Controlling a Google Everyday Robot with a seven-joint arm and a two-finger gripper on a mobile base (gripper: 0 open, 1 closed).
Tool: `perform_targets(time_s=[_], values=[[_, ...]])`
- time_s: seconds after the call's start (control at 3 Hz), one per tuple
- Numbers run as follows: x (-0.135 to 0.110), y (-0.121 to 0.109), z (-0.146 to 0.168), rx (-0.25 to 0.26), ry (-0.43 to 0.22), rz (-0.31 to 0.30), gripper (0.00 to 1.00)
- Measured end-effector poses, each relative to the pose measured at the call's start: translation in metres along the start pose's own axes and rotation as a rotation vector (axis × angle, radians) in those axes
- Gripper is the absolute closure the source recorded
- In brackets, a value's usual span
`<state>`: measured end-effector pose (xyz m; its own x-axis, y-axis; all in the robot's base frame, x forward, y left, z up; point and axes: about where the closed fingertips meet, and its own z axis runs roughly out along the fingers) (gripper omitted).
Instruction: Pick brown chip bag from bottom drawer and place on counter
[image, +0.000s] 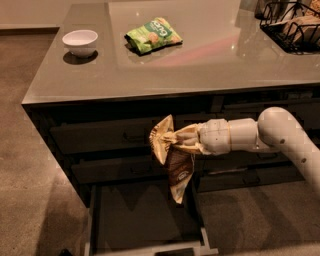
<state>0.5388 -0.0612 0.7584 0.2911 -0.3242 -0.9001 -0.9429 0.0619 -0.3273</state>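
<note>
Only the one camera view here, looking down at the cabinet corner. The gripper (173, 140) sits out in front of the drawer fronts, just under the counter (210, 60) edge. Its cream fingers (186, 136) are pinched tight on the chip bag (179, 172) near the top, so the tan foil end fans out crinkly to the left. The dark-brown body hangs down limp, tilted a bit. There's a pale roundish label low on the bag, but the print can't be read.

The bag dangles in the air above the bottom drawer (135, 217), not touching it. That drawer is pulled open: shallow, dark, flat matte floor with thin lighter rails along the sides. The white arm (280, 132) is smooth rounded plastic, coming in from the right.

The counter is glossy grey-beige, reflecting light, with a thin edge. On it are a small white bowl (80, 42) near the left corner and a shiny green snack bag (153, 35) well apart from it; its lettering is too small to make out. A black wire basket (292, 25) sits at the far right. The upper drawers (100, 137) are dark with bar handles.
</note>
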Motion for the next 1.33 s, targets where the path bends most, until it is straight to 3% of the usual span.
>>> perform_targets(time_s=[0.33,0.67,1.0,1.33], values=[[-0.01,-0.009,-0.007,0.064,-0.101,0.065,1.0],[-0.034,-0.031,-0.017,0.113,-0.204,0.118,1.0],[-0.058,-0.056,-0.026,0.118,-0.211,0.129,1.0],[-0.09,-0.085,-0.033,0.1,-0.186,0.083,1.0]])
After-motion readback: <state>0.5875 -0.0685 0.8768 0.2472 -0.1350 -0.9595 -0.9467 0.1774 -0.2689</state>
